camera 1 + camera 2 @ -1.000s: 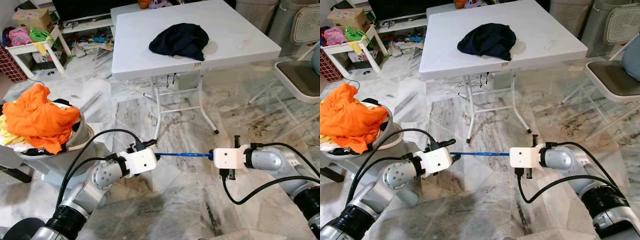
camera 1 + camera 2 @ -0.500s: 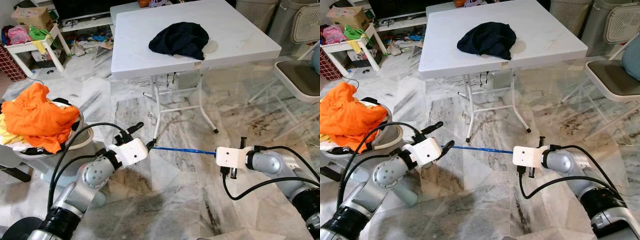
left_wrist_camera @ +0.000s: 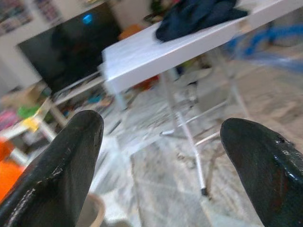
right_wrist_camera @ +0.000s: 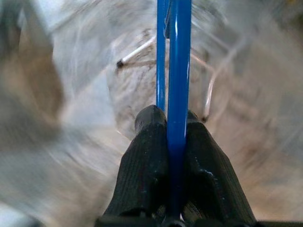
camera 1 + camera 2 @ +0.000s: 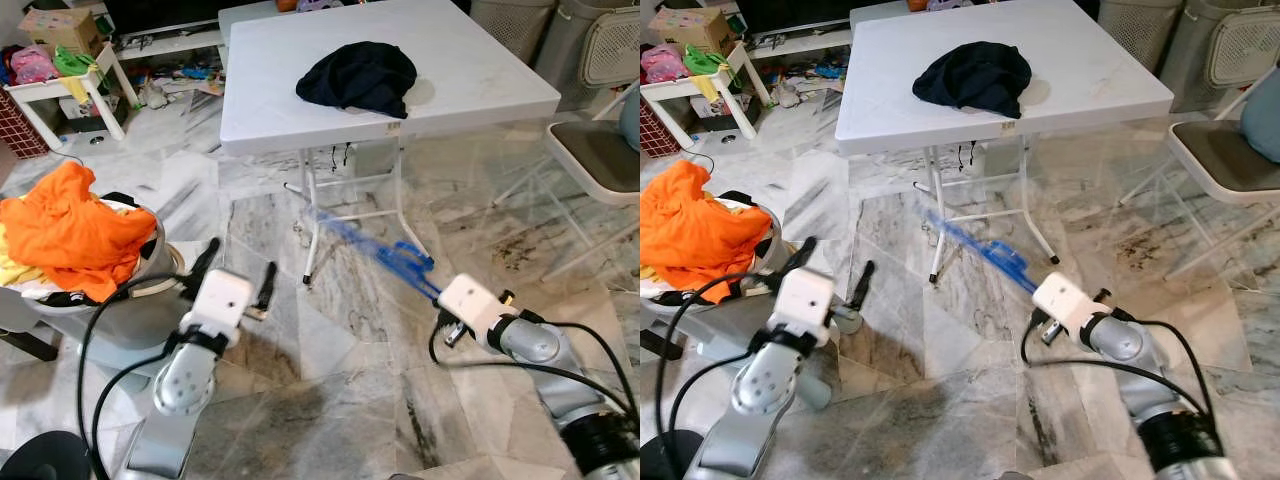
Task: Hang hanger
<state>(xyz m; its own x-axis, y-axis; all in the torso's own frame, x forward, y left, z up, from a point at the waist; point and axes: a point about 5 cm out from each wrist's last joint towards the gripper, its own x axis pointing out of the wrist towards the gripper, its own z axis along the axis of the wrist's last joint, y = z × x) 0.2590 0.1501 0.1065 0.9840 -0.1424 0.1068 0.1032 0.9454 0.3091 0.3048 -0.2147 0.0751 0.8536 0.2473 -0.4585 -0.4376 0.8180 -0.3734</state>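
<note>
Blue hanger, motion-blurred, clamped at one end between the two black fingers of the right pincer; the wrist view shows the fingers pressed together on its thin blue bar, which runs straight out from the fingertips. From that pincer the hanger extends up and away toward the robot's left, over the marble floor, its far end reaching toward the white legs of the folding table beyond. Left pincer, well apart from the hanger on the robot's left side, points forward with its fingers spread wide and nothing between them. Just beside the left pincer, on its outer side, a grey laundry basket stands heaped with orange clothing. A dark garment lies bunched on the table top, far beyond both pincers. A chair stands beyond the right pincer on its outer side, partly cut by the frame edge. A low white shelf with mixed clutter sits far beyond the left pincer.
</note>
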